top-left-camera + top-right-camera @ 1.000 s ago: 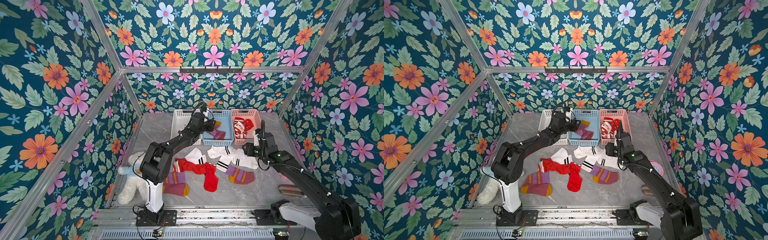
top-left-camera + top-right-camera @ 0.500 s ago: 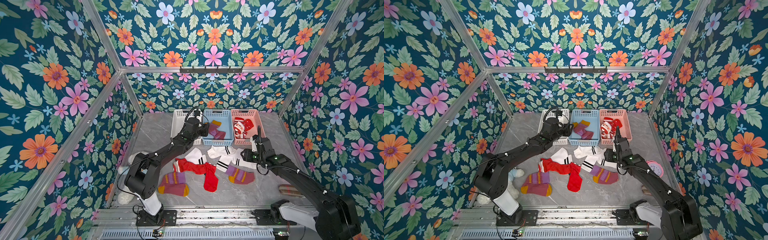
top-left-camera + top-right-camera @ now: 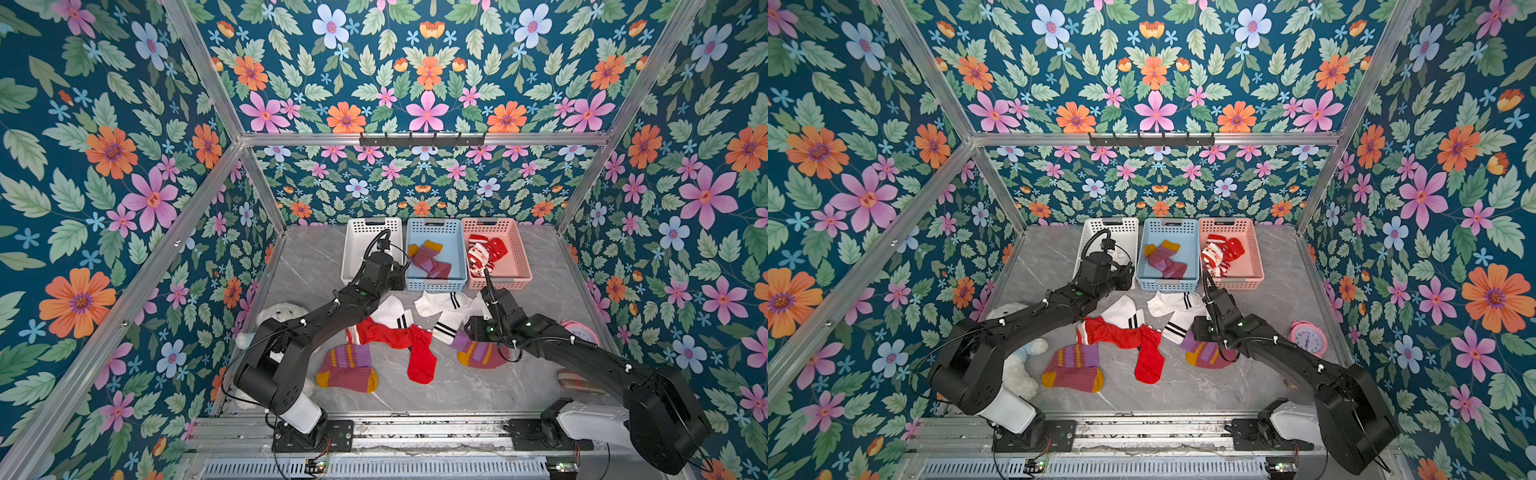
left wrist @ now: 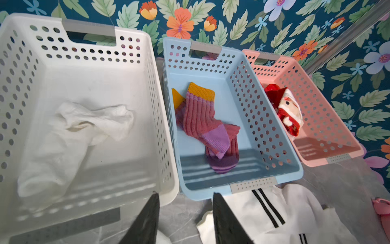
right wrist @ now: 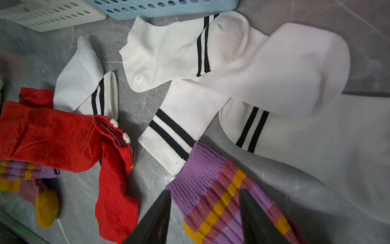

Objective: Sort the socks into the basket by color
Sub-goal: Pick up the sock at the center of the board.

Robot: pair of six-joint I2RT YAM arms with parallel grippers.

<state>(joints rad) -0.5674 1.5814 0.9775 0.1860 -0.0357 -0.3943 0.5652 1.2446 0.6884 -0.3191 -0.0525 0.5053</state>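
Observation:
Loose socks lie on the marble table: white socks (image 3: 442, 307) with two black stripes, red socks (image 3: 399, 338), and two maroon striped socks (image 3: 347, 368) (image 3: 478, 353). At the back stand three baskets. The white basket (image 4: 95, 52) holds a white sock (image 4: 84, 122), the blue basket (image 4: 249, 84) holds maroon socks (image 4: 202, 118), and the pink basket (image 4: 316, 101) holds Santa socks (image 4: 289, 109). My left gripper (image 4: 185, 196) hangs open and holds nothing, just in front of the white and blue baskets. My right gripper (image 5: 204, 192) is open, its fingers on either side of a maroon striped sock (image 5: 213, 194).
A white teddy bear (image 3: 278, 316) lies at the left by my left arm. A pink alarm clock (image 3: 1308, 338) and a flat plaid item (image 3: 577, 380) sit at the right, partly behind my right arm. Flowered walls with metal posts close in the table.
My left gripper has drawn back from over the baskets to their front edge, and the arm has dropped lower. My right gripper has moved from near the pink basket to over the maroon striped sock.

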